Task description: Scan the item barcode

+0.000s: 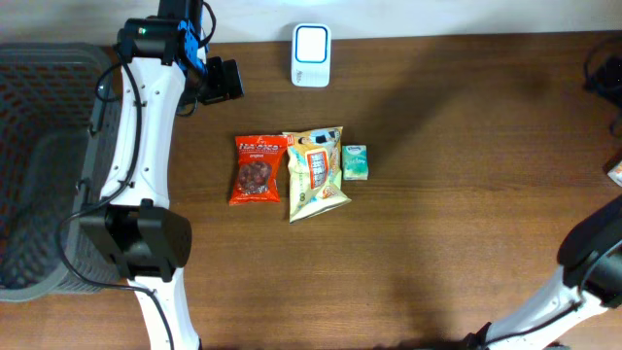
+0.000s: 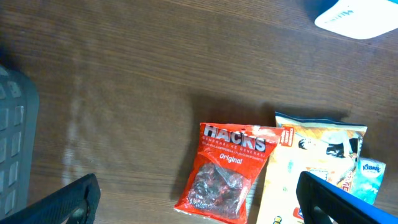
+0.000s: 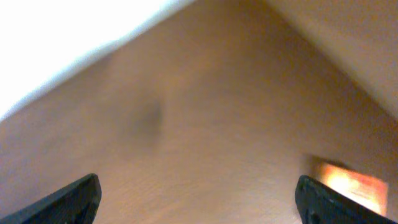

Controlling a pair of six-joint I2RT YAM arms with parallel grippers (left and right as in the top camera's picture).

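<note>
The left gripper (image 1: 224, 81), black and two-fingered on a white arm, hangs over the far left part of the brown wooden table (image 1: 466, 194), close to its far edge. Its fingers (image 2: 74, 200) are spread wide. They hold nothing and touch no packet.

The right gripper (image 3: 198, 199) is also spread wide, with nothing between its dark fingertips (image 3: 323, 202). Its wrist view is blurred. It shows tan wood, a bright white area at upper left, and a small orange shape (image 3: 348, 179) at lower right that I cannot identify. From overhead, part of the right arm (image 1: 588, 267) shows at the near right corner, and part of its black gripper at the right edge, towards the far corner.

Three packets lie flat in a row, left of the table's middle, printed fronts up. The red Hacks sweet bag (image 1: 258, 168) is leftmost. The yellow snack bag (image 1: 316, 173) lies against its right side. The small green tissue pack (image 1: 355, 162) rests against the yellow bag's right edge.

A white rounded scanner unit (image 1: 311, 53) sits at the far edge, beyond the packets and apart from them, to the right of the left gripper.

A dark grey mesh basket (image 1: 39, 165) fills the left edge, beside the left arm. Bare wood runs from the tissue pack to the right edge and along the whole near side. A black cable (image 1: 603, 73) and a small cut-off object (image 1: 614, 173) sit at the right edge.
</note>
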